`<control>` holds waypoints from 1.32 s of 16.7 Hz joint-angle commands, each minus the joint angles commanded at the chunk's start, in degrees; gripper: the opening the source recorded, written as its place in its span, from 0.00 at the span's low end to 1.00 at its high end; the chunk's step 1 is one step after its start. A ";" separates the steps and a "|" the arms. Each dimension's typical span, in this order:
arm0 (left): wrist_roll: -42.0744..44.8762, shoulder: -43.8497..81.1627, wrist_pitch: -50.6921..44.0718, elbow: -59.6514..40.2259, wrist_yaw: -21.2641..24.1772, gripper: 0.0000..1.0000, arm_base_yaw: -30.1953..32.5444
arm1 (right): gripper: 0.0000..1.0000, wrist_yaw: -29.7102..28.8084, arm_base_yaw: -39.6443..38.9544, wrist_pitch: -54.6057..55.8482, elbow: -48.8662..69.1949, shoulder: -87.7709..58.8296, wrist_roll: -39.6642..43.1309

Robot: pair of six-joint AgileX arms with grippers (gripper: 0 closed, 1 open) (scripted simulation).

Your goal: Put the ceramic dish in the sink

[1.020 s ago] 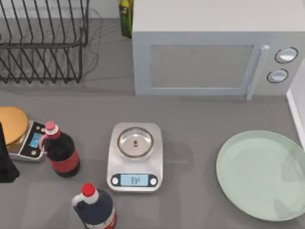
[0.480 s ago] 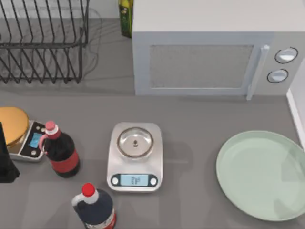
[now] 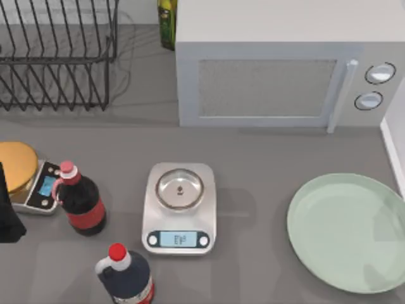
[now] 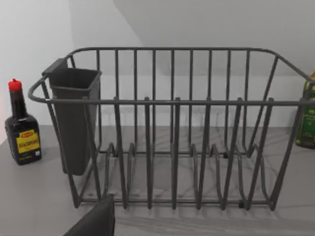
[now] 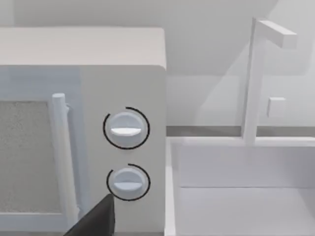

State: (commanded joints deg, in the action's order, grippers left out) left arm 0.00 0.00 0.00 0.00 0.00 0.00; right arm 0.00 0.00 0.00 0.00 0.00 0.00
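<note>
The dish (image 3: pixel 348 232) lies flat at the top view's lower right, just beside the sink (image 3: pixel 392 152) rim at the right edge. We cannot tell our grippers' state. We risk the glossy rim slipping from a shallow pinch.

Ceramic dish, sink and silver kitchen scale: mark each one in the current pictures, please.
ceramic dish (image 3: pixel 347 232): top view, on its flat mint-green centre.
sink (image 5: pixel 246 206): right wrist view, on the basin's pale inside wall.
silver kitchen scale (image 3: pixel 180 217): top view, on its platform between pan and display.
</note>
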 joint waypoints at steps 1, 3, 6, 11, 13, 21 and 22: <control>0.00 0.00 0.00 0.00 0.00 1.00 0.00 | 1.00 0.00 -0.01 -0.01 0.01 -0.02 -0.01; 0.00 0.00 0.00 0.00 0.00 1.00 0.00 | 1.00 0.00 -0.81 -1.38 1.72 -1.80 -0.83; 0.00 0.00 0.00 0.00 0.00 1.00 0.00 | 1.00 0.00 -3.80 -6.48 8.11 -9.05 -3.89; 0.00 0.00 0.00 0.00 0.00 1.00 0.00 | 1.00 -0.01 -11.91 -20.30 25.45 -31.88 -12.18; 0.00 0.00 0.00 0.00 0.00 1.00 0.00 | 1.00 -0.01 -15.73 -26.82 33.62 -43.37 -16.09; 0.00 0.00 0.00 0.00 0.00 1.00 0.00 | 1.00 -0.03 -30.17 -51.42 64.61 -88.08 -30.86; 0.00 0.00 0.00 0.00 0.00 1.00 0.00 | 1.00 -0.03 -31.54 -53.76 67.55 -92.35 -32.26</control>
State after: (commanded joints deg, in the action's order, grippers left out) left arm 0.00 0.00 0.00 0.00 0.00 0.00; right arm -0.03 -31.54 -53.76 67.55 -92.35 -32.26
